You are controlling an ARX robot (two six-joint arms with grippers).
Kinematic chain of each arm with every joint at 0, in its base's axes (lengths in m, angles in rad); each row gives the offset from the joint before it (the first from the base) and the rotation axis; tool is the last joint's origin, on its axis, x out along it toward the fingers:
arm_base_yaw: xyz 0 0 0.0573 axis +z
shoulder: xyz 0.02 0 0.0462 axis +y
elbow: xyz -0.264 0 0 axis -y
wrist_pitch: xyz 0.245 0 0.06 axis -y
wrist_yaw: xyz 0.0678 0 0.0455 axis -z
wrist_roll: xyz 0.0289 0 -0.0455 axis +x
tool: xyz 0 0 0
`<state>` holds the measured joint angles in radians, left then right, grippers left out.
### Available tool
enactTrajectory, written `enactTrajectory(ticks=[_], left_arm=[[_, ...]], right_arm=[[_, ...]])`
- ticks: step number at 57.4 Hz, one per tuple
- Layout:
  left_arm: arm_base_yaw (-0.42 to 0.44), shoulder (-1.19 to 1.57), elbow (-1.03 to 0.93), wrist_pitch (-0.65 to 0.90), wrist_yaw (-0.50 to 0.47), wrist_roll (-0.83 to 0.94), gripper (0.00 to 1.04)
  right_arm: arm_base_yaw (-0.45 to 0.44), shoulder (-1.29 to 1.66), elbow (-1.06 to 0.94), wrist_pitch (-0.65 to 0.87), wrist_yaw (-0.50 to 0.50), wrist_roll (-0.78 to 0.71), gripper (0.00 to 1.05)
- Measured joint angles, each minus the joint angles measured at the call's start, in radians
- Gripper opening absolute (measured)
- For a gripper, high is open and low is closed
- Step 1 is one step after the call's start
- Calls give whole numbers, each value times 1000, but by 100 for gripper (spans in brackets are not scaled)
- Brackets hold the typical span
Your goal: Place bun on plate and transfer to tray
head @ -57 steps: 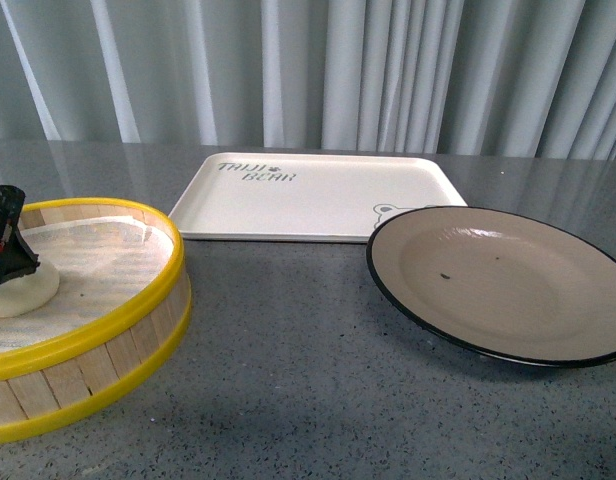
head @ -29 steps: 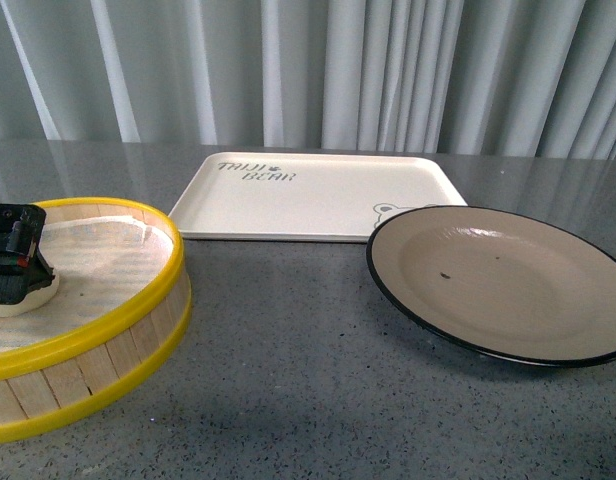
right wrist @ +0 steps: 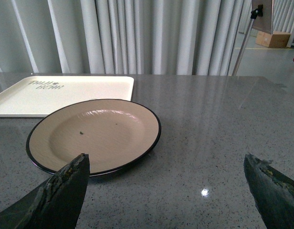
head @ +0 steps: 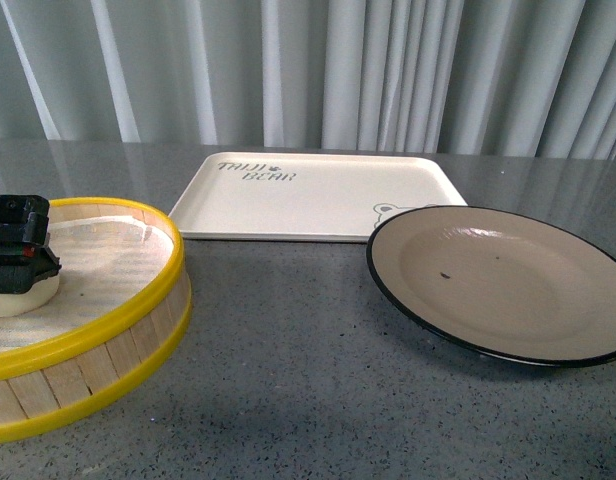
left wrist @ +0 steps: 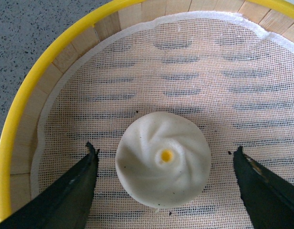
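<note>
The grey speckled table [head: 288, 400] carries everything. On it, toward the robot's left, stands the yellow-rimmed steamer basket [head: 138, 300], lined with white mesh. The tray [head: 318, 195] lies beyond the basket and to its right, lettering toward the basket's side. The plate [head: 508, 280] sits well to the right of the basket, empty apart from a few dark specks, its far edge overlapping the tray's near corner.

The left gripper [left wrist: 164, 150] is down inside the basket, jaws spread wide on either side of the bun [left wrist: 161, 164] with a gap showing on both sides; it grips nothing. The right gripper [right wrist: 164, 160] is spread wide too and holds nothing, low over bare table, probably with the plate between it and the basket, though the basket lies outside that view.

The bun rests upright on the mesh inside the basket, toward its left side.
</note>
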<state>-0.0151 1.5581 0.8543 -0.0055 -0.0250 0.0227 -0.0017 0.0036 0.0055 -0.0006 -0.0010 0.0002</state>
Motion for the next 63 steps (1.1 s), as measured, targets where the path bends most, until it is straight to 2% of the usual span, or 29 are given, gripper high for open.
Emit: enactTrajectory(ticks=[9,29,51,57,63], left_arm=[[-8,0,-5,-3,5,3,52],[-16,-9,-3,-20,19,6,4],[-87,-109,74,-74,25,6,4],[-127,-126,117,-75,24,2,4],[-205,-124,195,-53,16,-5,4]], right_arm=[[0,0,0,0,0,0,96],[0,0,0,0,0,0,96],[0,0,0,0,0,0,96],[0,0,0,0,0,0,96],[0,0,0,0,0,0,96]])
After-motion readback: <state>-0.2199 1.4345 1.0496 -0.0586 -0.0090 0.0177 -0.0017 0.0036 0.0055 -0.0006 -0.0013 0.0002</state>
